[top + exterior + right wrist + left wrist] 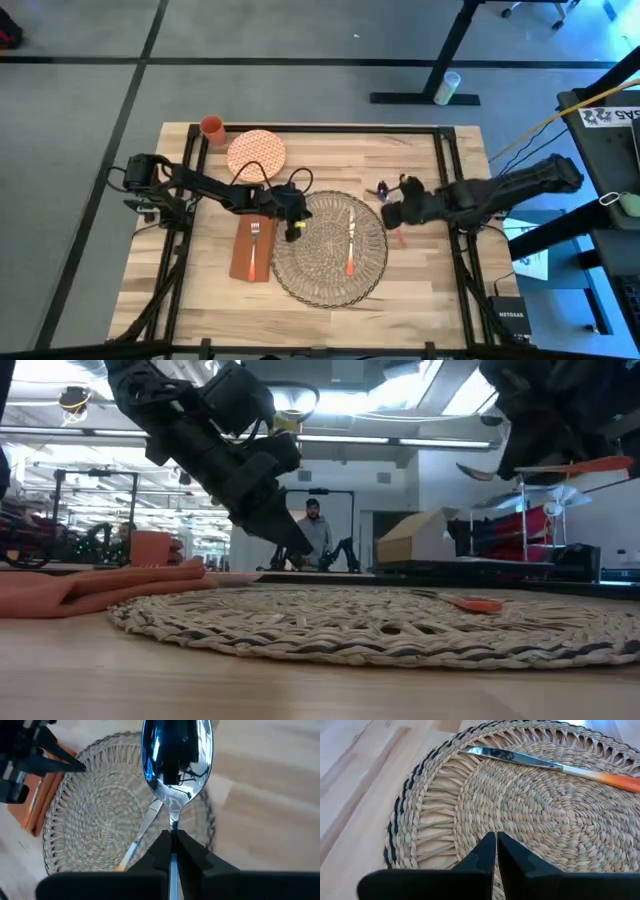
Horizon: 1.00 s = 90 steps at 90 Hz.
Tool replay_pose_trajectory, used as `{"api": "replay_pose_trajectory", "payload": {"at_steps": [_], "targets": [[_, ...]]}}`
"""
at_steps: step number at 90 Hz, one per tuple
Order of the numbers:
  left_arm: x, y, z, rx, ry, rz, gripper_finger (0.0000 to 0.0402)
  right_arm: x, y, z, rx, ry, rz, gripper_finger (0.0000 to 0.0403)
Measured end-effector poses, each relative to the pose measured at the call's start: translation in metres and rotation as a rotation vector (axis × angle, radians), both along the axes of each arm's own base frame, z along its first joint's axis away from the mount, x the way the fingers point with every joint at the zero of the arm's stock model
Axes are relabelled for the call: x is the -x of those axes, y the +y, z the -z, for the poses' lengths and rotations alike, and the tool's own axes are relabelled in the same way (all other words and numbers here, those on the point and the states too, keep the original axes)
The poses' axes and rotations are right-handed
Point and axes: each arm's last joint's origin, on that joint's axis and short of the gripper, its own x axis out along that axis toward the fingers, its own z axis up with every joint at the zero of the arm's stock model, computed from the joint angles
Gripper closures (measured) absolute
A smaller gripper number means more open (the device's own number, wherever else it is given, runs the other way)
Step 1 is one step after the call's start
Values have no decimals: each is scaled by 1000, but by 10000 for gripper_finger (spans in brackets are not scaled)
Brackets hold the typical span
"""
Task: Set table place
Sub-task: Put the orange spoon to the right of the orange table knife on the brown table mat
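Observation:
The place, a round woven straw mat [330, 252], lies flat on the wooden table [420, 160]. A knife with an orange handle [350, 245] lies on the mat. My left gripper [297, 228] hangs shut just above the mat's left rim [420, 820]; in the low view its tips [298, 548] stand clear of the weave. My right gripper [386, 214] is beside the mat's right rim, shut on a spoon [175, 755] with an orange handle [580, 465]. My right gripper pinches the spoon's neck [173, 822], just behind the bowl, between its two fingers. The spoon lies across the fingers, with the bowl sticking out toward the back of the table. The spoon is lifted clear of the table and about level.
A rust-orange napkin [252, 250] with a fork [254, 240] lies left of the mat. An orange-patterned plate [256, 152] and an orange cup [211, 127] stand at the far left. Black frame rails [445, 170] cross the table. A person [315, 530] stands in the room behind.

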Motion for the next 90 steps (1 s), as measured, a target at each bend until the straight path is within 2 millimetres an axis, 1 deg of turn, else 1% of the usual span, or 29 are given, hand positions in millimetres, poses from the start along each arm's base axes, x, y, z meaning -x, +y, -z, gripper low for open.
{"api": "replay_pose_trajectory", "payload": {"at_steps": [8,17,28,37,42,60,77,90], "targets": [[0,0,0,-4,1,4,402,-11,13,15,-12,32,27,403],[0,0,0,-4,2,4,402,-23,24,29,-18,30,56,403],[0,-3,0,-3,4,10,402,-36,36,41,-50,-5,58,403],[0,-5,0,-3,1,17,402,-48,41,48,-73,-51,60,403],[0,-6,0,-1,-1,20,402,-52,42,54,-67,-39,64,403],[0,-8,0,-4,4,29,402,-61,35,73,-52,40,97,403],[2,-12,3,-3,39,39,402,-64,31,80,-49,68,113,403],[2,-17,3,-2,41,56,402,-60,30,81,-36,107,117,403]]}}
